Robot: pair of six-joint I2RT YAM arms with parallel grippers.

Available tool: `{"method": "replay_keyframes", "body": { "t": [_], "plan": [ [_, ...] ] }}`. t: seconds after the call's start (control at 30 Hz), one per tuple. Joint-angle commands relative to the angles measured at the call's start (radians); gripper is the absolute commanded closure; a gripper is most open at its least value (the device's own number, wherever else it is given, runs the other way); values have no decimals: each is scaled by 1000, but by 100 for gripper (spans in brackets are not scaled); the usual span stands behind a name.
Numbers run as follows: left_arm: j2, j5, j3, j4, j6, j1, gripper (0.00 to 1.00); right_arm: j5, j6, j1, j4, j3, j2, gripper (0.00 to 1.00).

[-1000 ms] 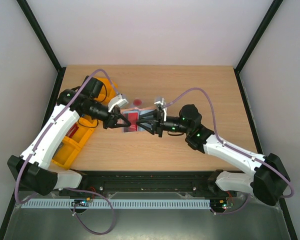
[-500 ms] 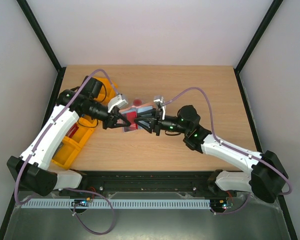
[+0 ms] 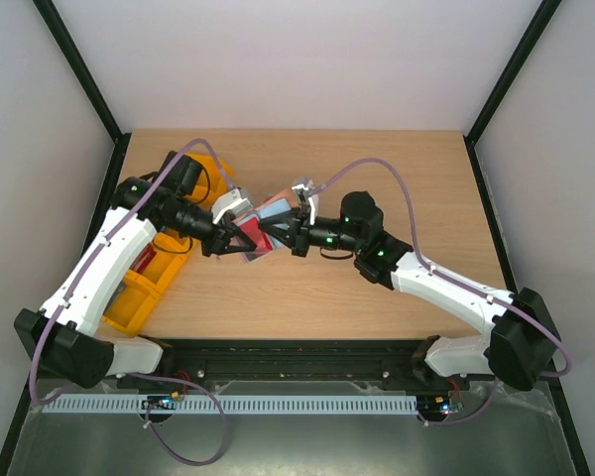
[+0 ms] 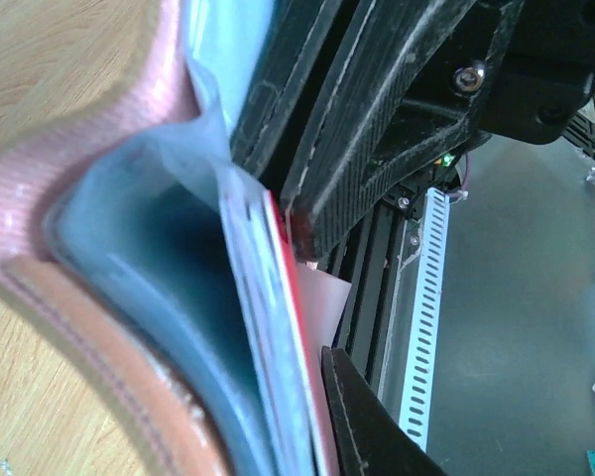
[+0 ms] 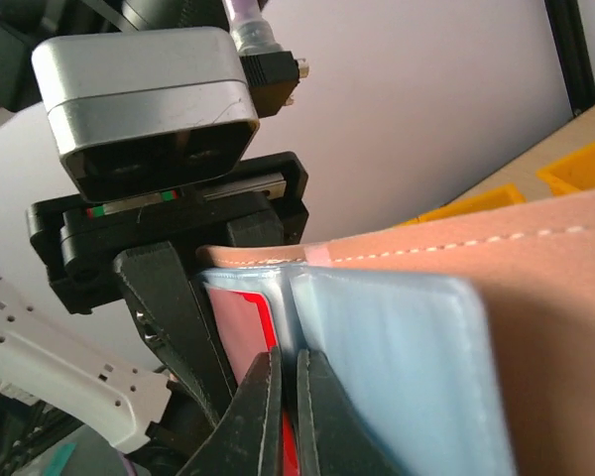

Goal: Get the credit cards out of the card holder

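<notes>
Nearly closed, left gripper [image 3: 237,240] and right gripper [image 5: 288,365] pinch the card holder [image 5: 535,260].

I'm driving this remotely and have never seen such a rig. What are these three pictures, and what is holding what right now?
Two robot arms work at a wooden table. The overhead picture looks down from behind them; the other two come from cameras on each wrist. Orange bins sit at the left. The left claw holds a folding wallet. The right claw is pinched shut at a pocket edge beside a reddish card; whether it grips the card is unclear.
</notes>
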Motion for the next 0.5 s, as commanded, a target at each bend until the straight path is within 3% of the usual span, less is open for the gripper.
{"method": "replay_keyframes", "body": {
  "t": [0.0, 0.07, 0.2, 0.47],
  "plan": [
    [25, 149, 16, 51, 36, -46, 95, 19, -90, 51, -75, 94, 41, 98],
    [19, 154, 17, 45, 42, -33, 95, 33, -133, 50, -106, 81, 22, 98],
    [6, 169, -5, 34, 63, -14, 84, 10, -134, 21, -73, 34, -32, 98],
    [7, 181, -28, 33, 65, -2, 81, -32, -114, -27, -53, -8, -83, 98]
  ]
}}
